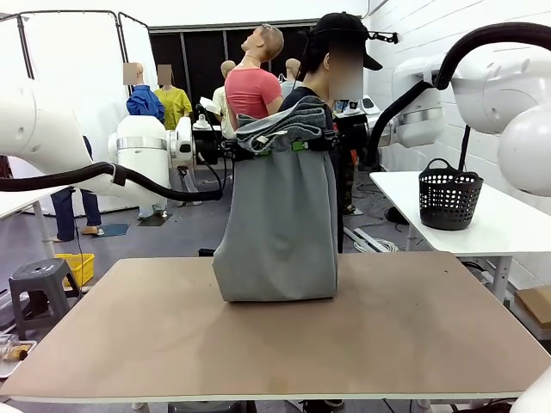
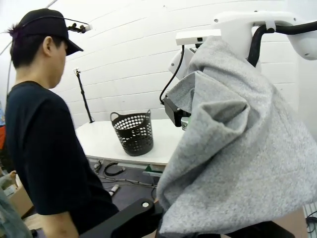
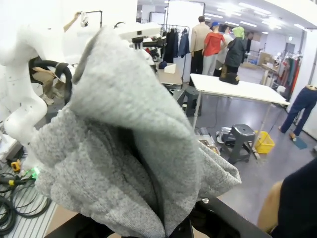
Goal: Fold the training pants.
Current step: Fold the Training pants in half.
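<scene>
Both grippers — left (image 1: pixel 258 151) and right (image 1: pixel 301 144) — clamp the pants (image 1: pixel 280 232) aloft at 12 o'clock; a slipping waistband could drop them onto the table (image 1: pixel 129 335).

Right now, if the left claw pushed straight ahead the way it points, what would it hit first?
The training pants: the grey fabric bunches right over the left claw. Beyond the cloth sits the other arm's claw, though depth there is unclear.

I see the pants (image 1: pixel 277 224) hanging mid-table (image 1: pixel 413 344), hem touching it, person (image 1: pixel 340 52) behind, basket (image 1: pixel 449 196) far right.
</scene>
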